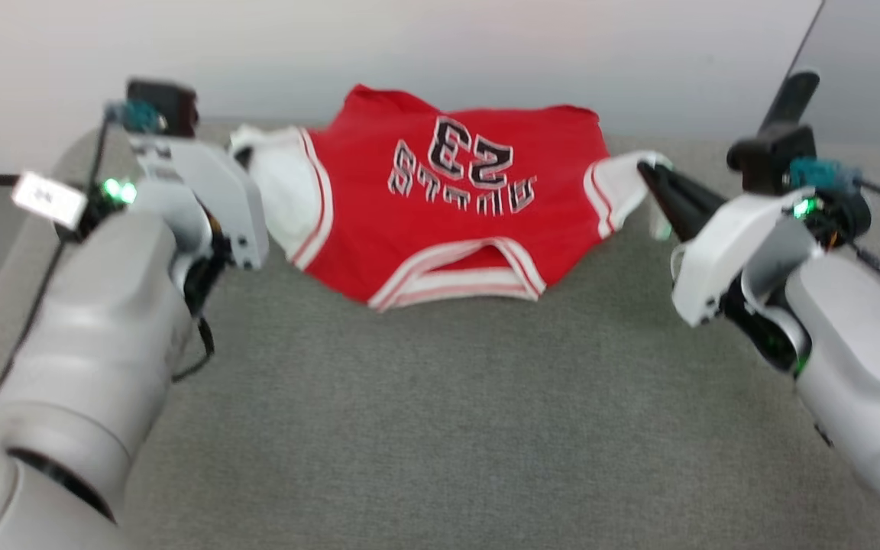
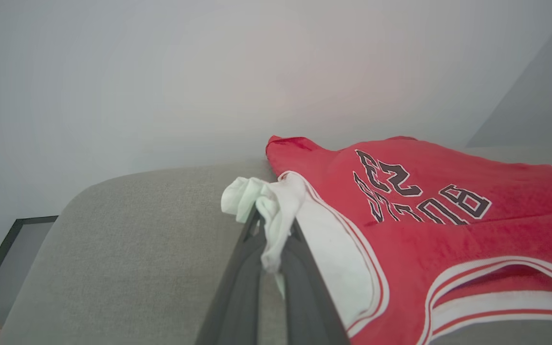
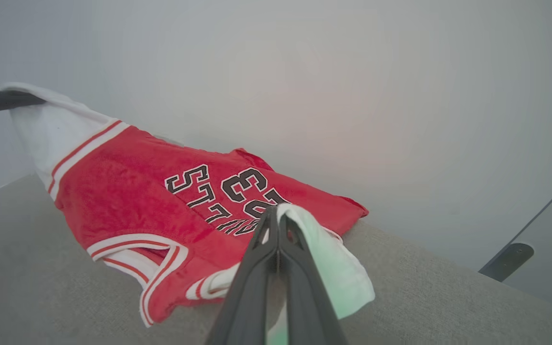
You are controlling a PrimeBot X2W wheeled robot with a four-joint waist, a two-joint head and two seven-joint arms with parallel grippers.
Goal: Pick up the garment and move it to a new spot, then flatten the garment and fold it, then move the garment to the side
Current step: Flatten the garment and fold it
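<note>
The garment, a red jersey with white sleeves and black "23" lettering, is stretched between my two grippers over the grey table. Its collar faces me and its body sags onto the cloth. My left gripper is shut on the bunched white left sleeve and is mostly hidden behind its own wrist in the head view. My right gripper is shut on the other white sleeve; in the right wrist view its fingertips pinch that sleeve. There the left gripper holds the far sleeve up.
The grey fabric-covered table ends at a plain pale wall just behind the jersey. A dark-framed panel stands off its left side. A dark post rises at the far right. Open grey surface lies between me and the jersey.
</note>
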